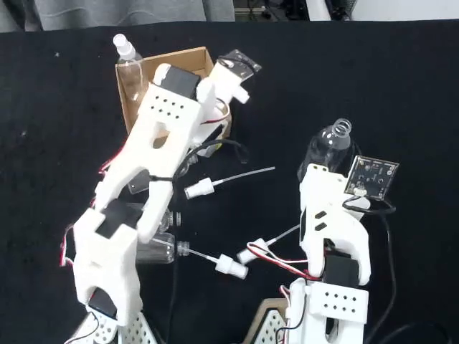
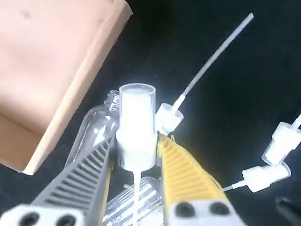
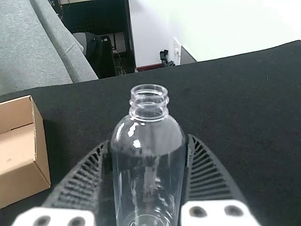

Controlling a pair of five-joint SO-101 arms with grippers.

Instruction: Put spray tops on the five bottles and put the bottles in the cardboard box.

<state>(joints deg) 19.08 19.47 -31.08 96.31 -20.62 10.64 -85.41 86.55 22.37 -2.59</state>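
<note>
Black tabletop (image 1: 373, 86) across the whole scene, dark cloth right to the far edge. Far left, the cardboard box (image 1: 172, 57) sits on it, open side up. Out in the middle, one loose spray top (image 1: 200, 190) lies flat, its thin tube stretching away to the right. Nearer the front edge, a second spray top (image 1: 232, 267) is also down on its side, its tube running toward the mouth of a clear bottle (image 1: 159, 251) lying flat beside it. Just beside that, a third spray top (image 1: 254, 251), tube angled off to the right. Another clear bottle (image 1: 171, 218) lies behind the first, mostly hidden.
</note>
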